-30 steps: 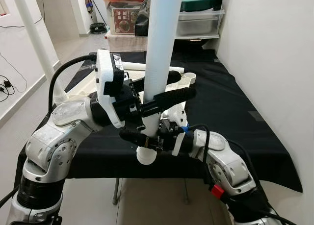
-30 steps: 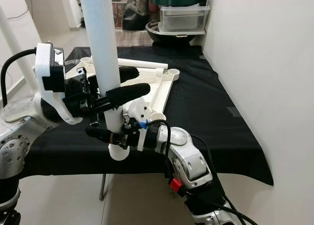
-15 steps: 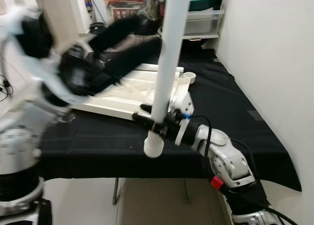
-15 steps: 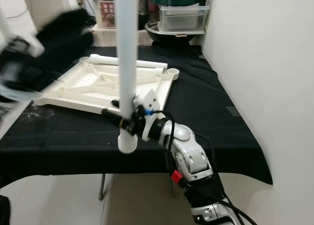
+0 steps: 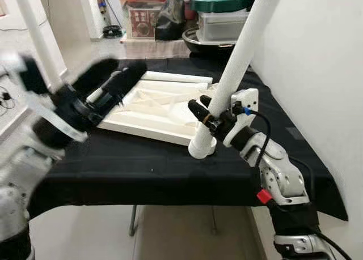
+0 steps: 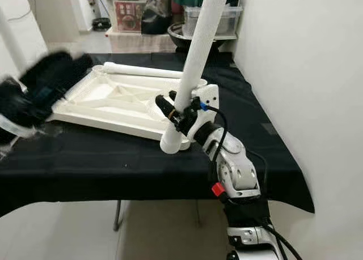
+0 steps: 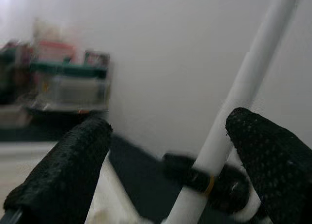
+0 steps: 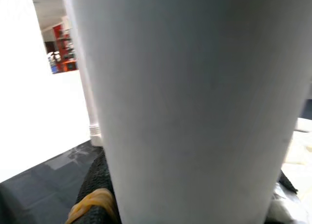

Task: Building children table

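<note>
A long white tube leg (image 5: 233,67) leans over the black-covered table (image 5: 142,163), its top tilted to my right and its lower end (image 5: 201,148) near the corner of the upturned white tabletop (image 5: 153,107). My right gripper (image 5: 206,115) is shut on the leg low down; the right wrist view has the leg (image 8: 195,107) up close, beside a black finger (image 8: 95,194). My left gripper (image 5: 110,79) hovers blurred over the tabletop's left side, open and holding nothing. In the left wrist view its fingers (image 7: 68,170) stand wide apart, with the leg (image 7: 239,92) beyond them.
A second white leg (image 5: 177,77) lies along the tabletop's far edge. Storage boxes and a green-lidded container (image 5: 221,2) stand behind the table. A white wall (image 5: 317,56) runs close on the right, and a white pole (image 5: 39,39) stands at the left.
My left gripper has let go of the leg and swung away to the left. My right gripper has carried the leg right and farther over the table, tilting it.
</note>
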{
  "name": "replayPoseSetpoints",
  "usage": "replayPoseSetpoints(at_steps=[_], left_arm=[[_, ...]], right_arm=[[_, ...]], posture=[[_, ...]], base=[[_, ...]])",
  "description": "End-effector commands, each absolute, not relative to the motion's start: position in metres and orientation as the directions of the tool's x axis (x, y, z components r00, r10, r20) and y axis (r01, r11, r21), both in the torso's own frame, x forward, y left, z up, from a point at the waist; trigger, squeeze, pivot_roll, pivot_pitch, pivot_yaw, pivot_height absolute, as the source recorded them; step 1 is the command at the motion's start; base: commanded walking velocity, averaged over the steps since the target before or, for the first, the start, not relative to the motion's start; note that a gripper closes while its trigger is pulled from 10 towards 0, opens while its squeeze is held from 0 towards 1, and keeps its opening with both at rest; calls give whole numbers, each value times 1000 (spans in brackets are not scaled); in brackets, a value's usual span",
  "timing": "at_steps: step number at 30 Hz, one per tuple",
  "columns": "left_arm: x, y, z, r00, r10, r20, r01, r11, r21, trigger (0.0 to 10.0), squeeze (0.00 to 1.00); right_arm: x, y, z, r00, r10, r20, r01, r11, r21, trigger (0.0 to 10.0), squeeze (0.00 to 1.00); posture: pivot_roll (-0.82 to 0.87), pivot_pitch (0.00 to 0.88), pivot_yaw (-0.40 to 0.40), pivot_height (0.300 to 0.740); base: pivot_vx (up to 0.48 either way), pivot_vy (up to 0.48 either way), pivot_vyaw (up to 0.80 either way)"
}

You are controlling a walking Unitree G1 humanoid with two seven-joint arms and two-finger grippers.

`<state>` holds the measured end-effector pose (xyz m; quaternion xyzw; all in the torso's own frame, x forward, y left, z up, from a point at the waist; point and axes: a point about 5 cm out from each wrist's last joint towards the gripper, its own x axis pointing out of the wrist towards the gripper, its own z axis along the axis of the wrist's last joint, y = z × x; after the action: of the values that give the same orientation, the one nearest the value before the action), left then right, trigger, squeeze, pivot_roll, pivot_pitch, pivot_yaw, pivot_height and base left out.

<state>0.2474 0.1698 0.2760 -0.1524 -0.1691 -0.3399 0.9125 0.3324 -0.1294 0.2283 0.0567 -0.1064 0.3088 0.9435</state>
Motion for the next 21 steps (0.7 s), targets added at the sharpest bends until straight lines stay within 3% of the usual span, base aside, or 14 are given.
replayPoseSetpoints(at_steps=[1,4,9,16,21], left_arm=[[251,158,249,783,-546,297,611,764,-208,10000,0],[249,146,225,846,-487,218,531,807,-259,10000,0],[246,144,207,863,-478,162,504,836,-216,10000,0],[237,135,190,874,-467,132,485,847,-215,10000,0],[235,127,191,875,-460,151,483,846,-227,10000,0]], right_arm=[[329,-136,231,810,534,243,-559,828,45,10000,0],[323,-140,231,837,494,238,-517,855,42,10000,0],[321,-138,227,851,481,209,-500,865,43,10000,0],[316,-129,223,835,518,188,-530,848,19,10000,0],[310,-126,227,800,555,230,-582,810,72,10000,0]], posture=[[-9,45,8,740],[-9,56,6,740],[-11,67,10,740],[-11,83,8,740],[-10,90,2,740]], base=[[0,0,0],[0,0,0],[0,0,-160],[312,0,-163],[328,0,405]])
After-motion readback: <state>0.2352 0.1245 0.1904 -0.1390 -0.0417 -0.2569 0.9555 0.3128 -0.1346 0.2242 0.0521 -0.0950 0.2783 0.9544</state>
